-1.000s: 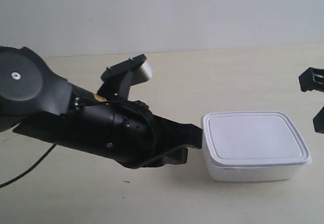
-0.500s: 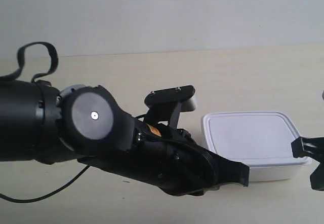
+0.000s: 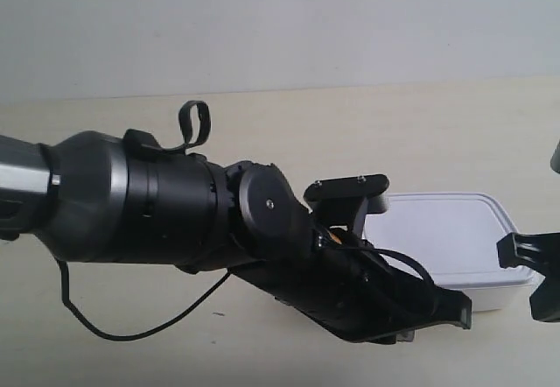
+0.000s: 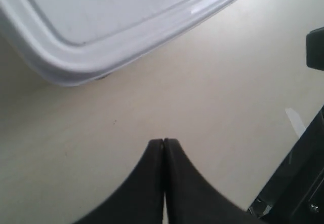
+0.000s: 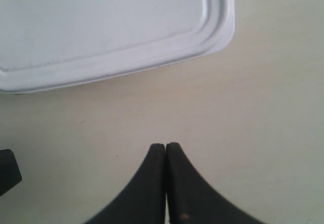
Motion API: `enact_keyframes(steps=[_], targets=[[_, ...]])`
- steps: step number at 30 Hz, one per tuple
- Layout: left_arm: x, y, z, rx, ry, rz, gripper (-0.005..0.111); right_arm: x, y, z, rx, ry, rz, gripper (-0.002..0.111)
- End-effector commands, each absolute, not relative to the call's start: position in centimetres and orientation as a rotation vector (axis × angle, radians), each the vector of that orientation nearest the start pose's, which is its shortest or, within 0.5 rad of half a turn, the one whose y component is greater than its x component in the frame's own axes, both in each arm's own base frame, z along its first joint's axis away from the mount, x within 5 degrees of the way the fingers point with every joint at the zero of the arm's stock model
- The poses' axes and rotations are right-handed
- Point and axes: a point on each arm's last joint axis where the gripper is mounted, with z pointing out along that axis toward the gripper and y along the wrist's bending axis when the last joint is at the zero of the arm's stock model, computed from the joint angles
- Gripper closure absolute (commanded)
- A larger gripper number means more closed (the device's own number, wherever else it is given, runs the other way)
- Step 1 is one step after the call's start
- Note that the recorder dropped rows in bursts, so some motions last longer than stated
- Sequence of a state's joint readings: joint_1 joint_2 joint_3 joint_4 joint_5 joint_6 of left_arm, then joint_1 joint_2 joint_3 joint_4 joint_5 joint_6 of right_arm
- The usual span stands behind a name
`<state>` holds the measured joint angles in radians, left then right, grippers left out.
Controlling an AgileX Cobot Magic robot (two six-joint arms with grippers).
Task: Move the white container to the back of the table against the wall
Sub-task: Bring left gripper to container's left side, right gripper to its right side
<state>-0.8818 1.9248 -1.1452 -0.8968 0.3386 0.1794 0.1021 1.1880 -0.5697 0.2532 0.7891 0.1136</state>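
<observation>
- The arm at the exterior view's left (image 3: pixel 166 212) was thick, matte black, silver-banded.
- Its round joint cap (image 3: pixel 267 201) bore one screw.
- The left gripper (image 4: pixel 163 142) had black, tapered fingers (image 4: pixel 142 191).

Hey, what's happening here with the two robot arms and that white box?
Two robot arms are set around the white container, which has to go back against the wall. Neither is gripping it. The left gripper and the right gripper are both shut, and each has its tips over bare table, just short of the container's rim. They may be lining up to push it. The container sits out on the table, not yet at the wall.
</observation>
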Motion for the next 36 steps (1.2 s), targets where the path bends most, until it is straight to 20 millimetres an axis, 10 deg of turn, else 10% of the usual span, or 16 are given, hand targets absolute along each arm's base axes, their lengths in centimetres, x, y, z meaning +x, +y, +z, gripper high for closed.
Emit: enact_keyframes(steps=[1,36], targets=[[23.3,-32.4,15.9,0.385,2.688,-0.917,0.107,18.5,3.3,19.5,0.232,2.905,0.306,0.108],[23.8,-32.6,14.9,0.426,2.666,-0.877,0.107,20.5,3.4,16.0,0.255,2.98,0.28,0.108]])
